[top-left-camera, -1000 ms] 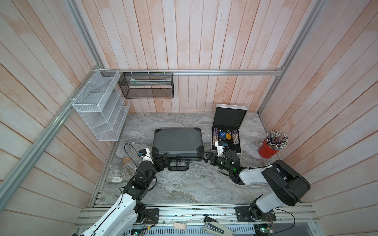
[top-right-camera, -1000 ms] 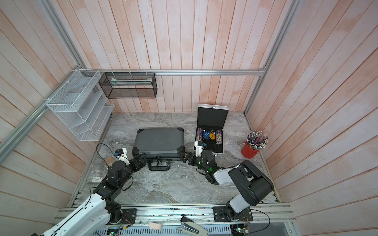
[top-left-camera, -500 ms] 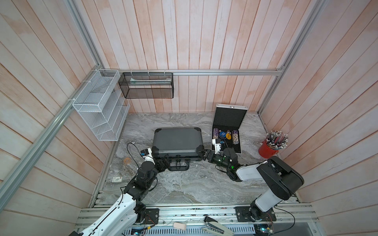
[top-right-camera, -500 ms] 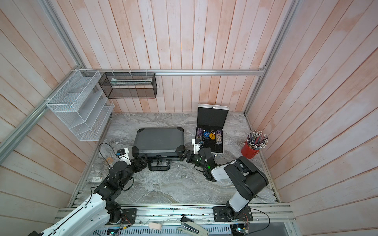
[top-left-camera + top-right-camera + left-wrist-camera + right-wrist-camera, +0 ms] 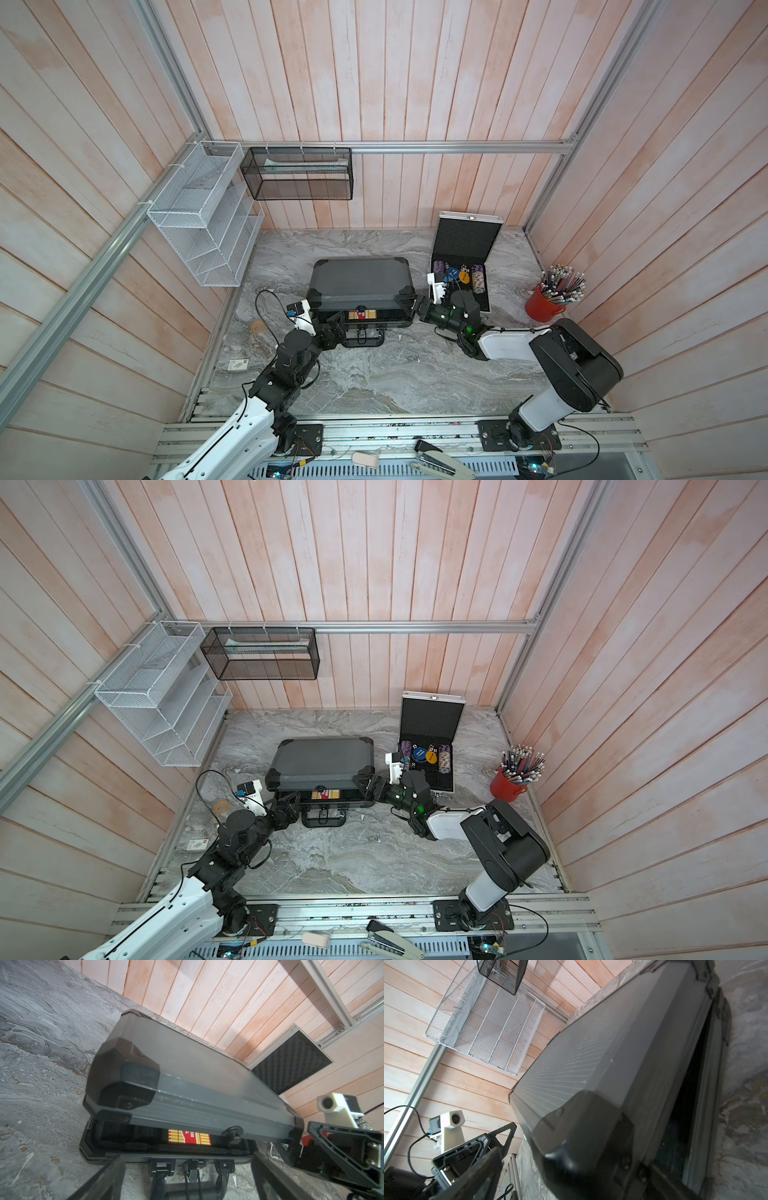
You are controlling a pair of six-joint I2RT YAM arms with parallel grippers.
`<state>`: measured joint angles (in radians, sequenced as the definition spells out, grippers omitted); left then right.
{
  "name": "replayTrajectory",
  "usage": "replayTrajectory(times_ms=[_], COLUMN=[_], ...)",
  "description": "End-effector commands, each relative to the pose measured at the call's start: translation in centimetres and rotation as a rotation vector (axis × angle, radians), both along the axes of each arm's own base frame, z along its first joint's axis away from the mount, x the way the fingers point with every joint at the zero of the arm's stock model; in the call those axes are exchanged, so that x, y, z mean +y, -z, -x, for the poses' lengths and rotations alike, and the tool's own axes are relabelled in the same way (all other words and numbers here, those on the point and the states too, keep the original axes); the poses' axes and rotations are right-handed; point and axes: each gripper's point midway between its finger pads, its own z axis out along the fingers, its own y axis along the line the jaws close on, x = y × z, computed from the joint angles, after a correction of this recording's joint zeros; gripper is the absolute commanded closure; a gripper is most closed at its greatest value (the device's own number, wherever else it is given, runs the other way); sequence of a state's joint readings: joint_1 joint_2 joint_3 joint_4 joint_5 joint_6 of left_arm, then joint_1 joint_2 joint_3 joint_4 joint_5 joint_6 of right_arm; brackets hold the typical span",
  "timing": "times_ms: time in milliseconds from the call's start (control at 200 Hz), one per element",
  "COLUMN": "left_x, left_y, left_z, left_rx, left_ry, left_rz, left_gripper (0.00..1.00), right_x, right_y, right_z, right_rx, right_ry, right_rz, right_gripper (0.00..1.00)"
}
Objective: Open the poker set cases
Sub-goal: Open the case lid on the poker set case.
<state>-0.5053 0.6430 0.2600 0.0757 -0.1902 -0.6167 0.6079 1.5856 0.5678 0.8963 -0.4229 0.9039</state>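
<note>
The larger dark grey poker set case (image 5: 359,278) (image 5: 324,758) lies mid-table. Its lid (image 5: 207,1076) (image 5: 602,1053) is lifted a little at the front, and the gap shows a red and yellow card box (image 5: 189,1136). My left gripper (image 5: 334,328) (image 5: 186,1159) stands open at the front left, beside the black handle (image 5: 363,338). My right gripper (image 5: 409,305) (image 5: 571,1167) is open, with the lid's black front right corner between its fingers. The smaller silver case (image 5: 465,245) (image 5: 430,719) stands open at the back right, with chips inside.
A red cup of pencils (image 5: 548,305) stands by the right wall. A white wire rack (image 5: 203,216) and a black mesh basket (image 5: 297,174) hang on the walls. A tape roll (image 5: 258,327) and a small card (image 5: 238,365) lie left of my left arm.
The grey case's lid has risen at its front edge, opening a gap. My right gripper slid left to the lid's corner, and my left gripper stayed at the case front.
</note>
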Motion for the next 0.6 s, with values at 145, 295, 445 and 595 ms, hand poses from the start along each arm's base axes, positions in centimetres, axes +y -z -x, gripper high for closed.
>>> replayTrajectory(times_ms=[145,295,445,595], left_x=[-0.1,0.4,0.3,0.8], left_y=[-0.7,0.4,1.4,2.2], left_z=[0.0,-0.3,-0.7,-1.2], left_rx=[-0.037,0.008,0.041,0.064], left_ry=[0.012,-0.02,-0.032,-0.06], left_rz=[-0.033,-0.051,-0.047,-0.047], left_gripper=[0.04,0.05,0.05,0.04], right_x=[1.4,1.5,1.2,0.9], right_y=[-5.2,-6.2,-7.1,-8.0], right_z=[-1.1,-2.2,-3.2,-4.0], right_rx=[-0.174,-0.204,-0.231,-0.259], right_ry=[-0.041,-0.034,-0.022,-0.013], right_rz=[0.014,0.029,0.046,0.063], right_gripper=[0.02,0.02,0.02,0.02])
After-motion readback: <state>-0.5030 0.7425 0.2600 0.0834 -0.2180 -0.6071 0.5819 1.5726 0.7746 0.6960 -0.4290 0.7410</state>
